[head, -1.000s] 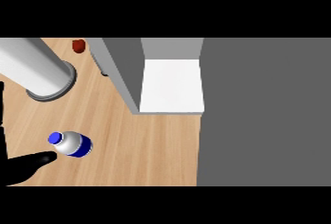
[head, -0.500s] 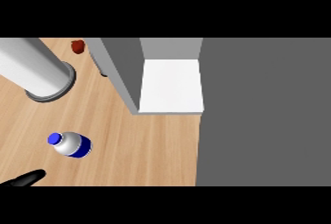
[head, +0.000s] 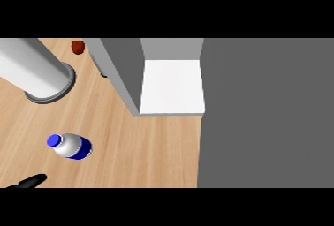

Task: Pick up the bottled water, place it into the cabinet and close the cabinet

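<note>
The bottled water (head: 69, 146), silvery with a blue cap and a blue band, stands on the wooden counter (head: 143, 150) at the left. Only a black tip of my left hand (head: 28, 181) shows at the lower left edge, below the bottle and apart from it. The cabinet stands open behind, with its grey side wall (head: 120, 75) and white inner floor (head: 171, 86) in sight. My right hand is out of sight.
A thick grey cylinder with a dark rim (head: 36, 73) slants in from the upper left. A small red object (head: 78, 47) lies at the back by the cabinet wall. A flat dark grey surface (head: 267, 110) fills the right side.
My left hand has drawn back from the bottle toward the lower left edge, so that only its tip remains. The bottle has stayed in place.
</note>
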Available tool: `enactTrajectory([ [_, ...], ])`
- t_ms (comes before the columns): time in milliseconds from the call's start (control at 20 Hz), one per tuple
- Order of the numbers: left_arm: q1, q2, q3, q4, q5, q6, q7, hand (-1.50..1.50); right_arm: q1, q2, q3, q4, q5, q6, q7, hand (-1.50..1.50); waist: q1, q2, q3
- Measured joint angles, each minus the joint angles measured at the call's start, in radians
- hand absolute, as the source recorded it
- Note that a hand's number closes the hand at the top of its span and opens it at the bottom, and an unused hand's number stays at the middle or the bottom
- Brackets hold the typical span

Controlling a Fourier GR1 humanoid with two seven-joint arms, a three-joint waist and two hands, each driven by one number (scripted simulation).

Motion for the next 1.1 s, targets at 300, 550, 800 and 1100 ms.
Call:
enactTrajectory([
  [300, 0.011, -0.004, 0.044, 0.143, 0.04, -0.038, -0.072, -1.5, 0.104, -0.014, 0.03, -0.011, 0.019, 0.027, -0.082, -1.5, -0.007, -0.001, 0.0],
  [550, -0.009, 0.003, 0.076, 0.311, 0.087, -0.087, -0.134, -1.5, 0.185, -0.024, 0.073, -0.042, 0.054, 0.037, -0.133, -1.5, -0.013, -0.001, -0.001],
  [800, -0.055, -0.003, 0.107, 0.525, 0.134, -0.14, -0.239, -1.5, 0.228, -0.032, 0.086, -0.054, 0.074, 0.038, -0.171, -1.5, -0.013, 0.001, -0.002],
  [1100, -0.156, 0.024, 0.153, 0.816, 0.139, -0.175, -0.388, -1.5, 0.303, -0.046, 0.109, -0.066, 0.091, 0.045, -0.227, -1.5, -0.019, 0.002, -0.002],
])
